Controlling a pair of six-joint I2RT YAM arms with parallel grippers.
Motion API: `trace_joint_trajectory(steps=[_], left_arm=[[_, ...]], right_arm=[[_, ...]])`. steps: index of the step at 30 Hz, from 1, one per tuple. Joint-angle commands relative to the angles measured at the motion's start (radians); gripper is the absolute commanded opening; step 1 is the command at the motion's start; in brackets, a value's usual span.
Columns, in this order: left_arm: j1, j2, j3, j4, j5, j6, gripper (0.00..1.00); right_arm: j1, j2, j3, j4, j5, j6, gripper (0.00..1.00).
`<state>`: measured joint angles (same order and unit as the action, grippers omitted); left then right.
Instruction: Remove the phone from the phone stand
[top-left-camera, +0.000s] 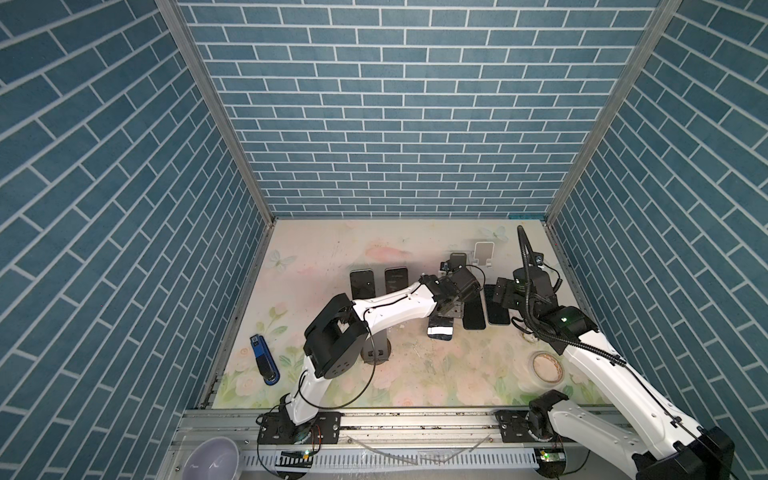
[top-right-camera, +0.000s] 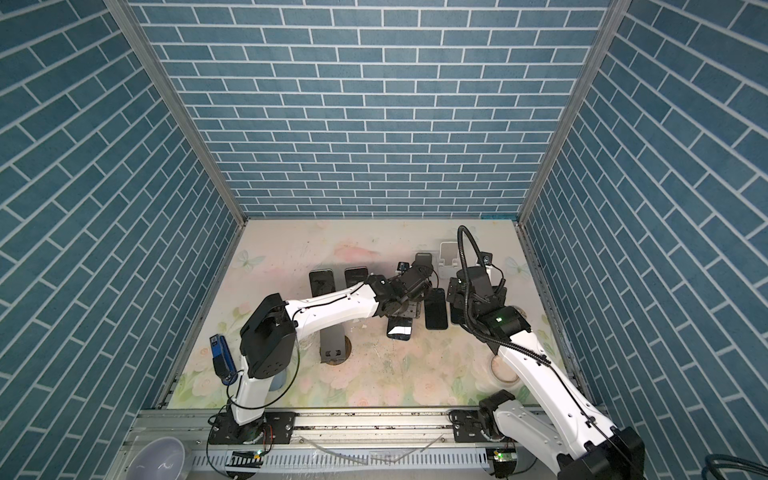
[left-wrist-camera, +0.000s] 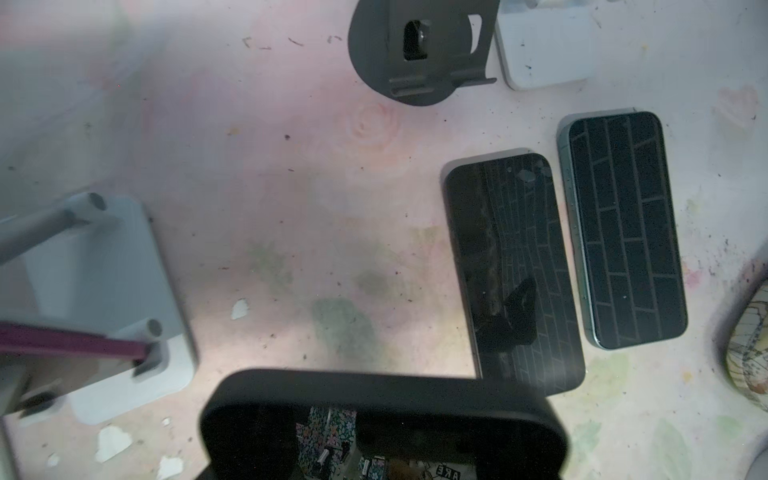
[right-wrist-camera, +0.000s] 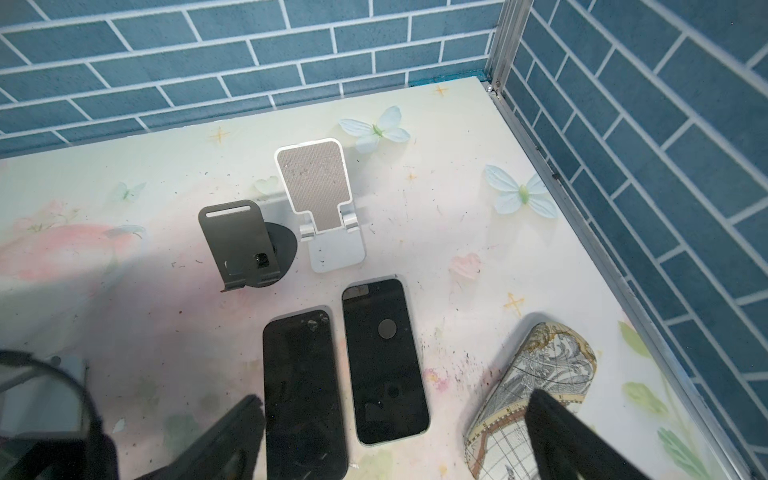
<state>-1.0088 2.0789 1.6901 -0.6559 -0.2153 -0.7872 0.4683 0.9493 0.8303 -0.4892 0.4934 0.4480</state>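
Where the phone sits: the phone (top-left-camera: 440, 330) hangs tilted under the left gripper (top-left-camera: 446, 309), screen catching light, just beside the silver stand (top-left-camera: 455, 309); in the left wrist view its dark end (left-wrist-camera: 382, 419) fills the near edge, off the stand's pegs (left-wrist-camera: 153, 328).
Left gripper: closed on the phone; its fingers are hidden in the wrist view.
Right gripper: (right-wrist-camera: 395, 397) spread wide, holding nothing, hovering high over the flat phones.
Silver stand: base (left-wrist-camera: 104, 291) flat on the tabletop (top-left-camera: 332, 257); a purple strip (left-wrist-camera: 75, 345) lies by the lower peg, identity unclear.
Crowding on the right: two dark phones (right-wrist-camera: 305, 395) (right-wrist-camera: 384, 361) lie flat, side by side, just beside the lifted phone.
Behind those: black stand (right-wrist-camera: 245, 245) and white stand (right-wrist-camera: 320, 208), both bare, almost touching.
Map-print case: (right-wrist-camera: 536, 374) near the right gripper's outer finger.
Left side: two more phones (top-left-camera: 360, 282) (top-left-camera: 395, 280) lie flat, partly covered by the left arm in both top views.
Under left arm: dark grey stand (top-left-camera: 376, 349).
Well apart: blue stapler (top-left-camera: 264, 359) by the left wall, tape roll (top-left-camera: 546, 365) by the right arm, bowl (top-left-camera: 212, 459) off the tabletop's front edge.
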Motion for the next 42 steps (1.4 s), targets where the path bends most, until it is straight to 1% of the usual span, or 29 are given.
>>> trace_joint_trajectory(steps=[1,3,6,11,17,25,42], left_arm=[[0.025,0.042,0.049,0.005,0.057,-0.038,0.49],[0.037,0.070,0.070,0.002,0.076,-0.056,0.49],[0.045,0.116,0.123,-0.035,0.066,-0.064,0.49],[0.051,0.221,0.289,-0.188,0.028,-0.063,0.50],[0.058,0.310,0.414,-0.291,-0.005,-0.103,0.51],[0.059,0.343,0.428,-0.335,-0.055,-0.142,0.52],[0.079,0.401,0.430,-0.329,-0.036,-0.154,0.57]], right_arm=[[-0.003,-0.028,-0.018,-0.019,0.035,-0.031,0.99],[-0.004,-0.037,-0.023,-0.023,0.038,-0.032,0.99],[-0.004,-0.053,-0.036,-0.012,0.036,-0.031,0.99],[-0.004,-0.061,-0.054,0.010,0.031,-0.035,0.98],[-0.003,-0.052,-0.057,0.033,0.014,-0.048,0.99],[-0.004,-0.064,-0.069,0.047,0.007,-0.055,0.98],[-0.004,-0.075,-0.086,0.063,-0.010,-0.055,0.98]])
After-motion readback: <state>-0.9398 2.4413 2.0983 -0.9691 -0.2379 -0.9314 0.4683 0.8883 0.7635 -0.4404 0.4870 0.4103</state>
